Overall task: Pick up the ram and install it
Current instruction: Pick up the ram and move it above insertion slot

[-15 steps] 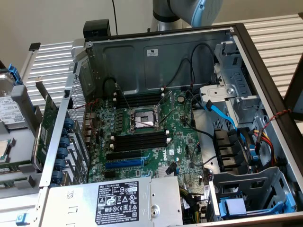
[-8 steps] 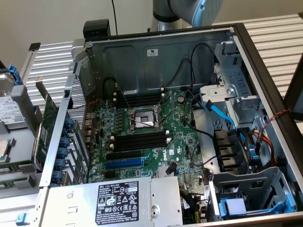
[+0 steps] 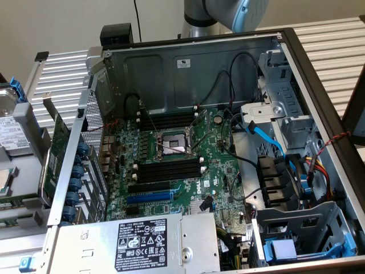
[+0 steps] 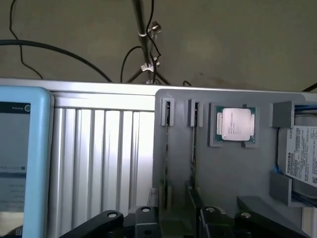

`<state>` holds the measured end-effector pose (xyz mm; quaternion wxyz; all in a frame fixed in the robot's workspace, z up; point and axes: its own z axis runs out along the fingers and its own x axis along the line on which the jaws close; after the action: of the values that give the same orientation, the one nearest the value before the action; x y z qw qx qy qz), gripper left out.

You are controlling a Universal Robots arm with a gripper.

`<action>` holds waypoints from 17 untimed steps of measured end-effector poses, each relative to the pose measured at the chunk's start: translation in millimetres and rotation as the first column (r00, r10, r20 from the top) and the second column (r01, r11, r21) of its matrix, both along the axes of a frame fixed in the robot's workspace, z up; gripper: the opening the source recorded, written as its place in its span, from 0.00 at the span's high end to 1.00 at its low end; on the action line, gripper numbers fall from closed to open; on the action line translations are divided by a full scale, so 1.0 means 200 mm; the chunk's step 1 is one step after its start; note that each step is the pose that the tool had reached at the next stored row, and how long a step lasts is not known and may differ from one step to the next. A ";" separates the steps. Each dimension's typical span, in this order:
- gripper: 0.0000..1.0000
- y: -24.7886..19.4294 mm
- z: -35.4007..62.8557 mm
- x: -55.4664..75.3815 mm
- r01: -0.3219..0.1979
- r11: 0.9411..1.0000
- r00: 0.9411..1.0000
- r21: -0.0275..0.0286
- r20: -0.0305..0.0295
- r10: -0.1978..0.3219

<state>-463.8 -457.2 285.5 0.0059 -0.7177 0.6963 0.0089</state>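
– Black pincer (image 4: 177, 218), jaws apart and empty, hangs over a grey plastic parts tray (image 4: 257, 183).
– And the ram?
– Probably the thin edge-on strip (image 4: 193, 153) in a narrow holder by the tray's edge, though I can't be sure. I judge pick-up is in hand, and a grasp needs the pincer square across that edge.
– Around it?
– Ribbed aluminium tabletop (image 4: 99, 148), open steel computer case (image 3: 171, 80), beige wall (image 4: 223, 39).

The motherboard (image 3: 219, 171) lies in the case (image 3: 171, 80), the hard drive (image 3: 11, 134) outside, at the exterior view's left.
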 end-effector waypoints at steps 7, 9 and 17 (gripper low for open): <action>0.64 -0.011 -0.063 0.01 0.000 1.000 1.000 0.000 0.000 0.000; 0.64 -0.012 -0.081 0.01 0.000 1.000 1.000 0.000 0.000 0.000; 0.64 -0.026 -0.154 0.03 0.000 1.000 1.000 0.000 0.000 0.000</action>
<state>-458.6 -462.5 254.6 0.0059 -0.7179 0.6961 0.0089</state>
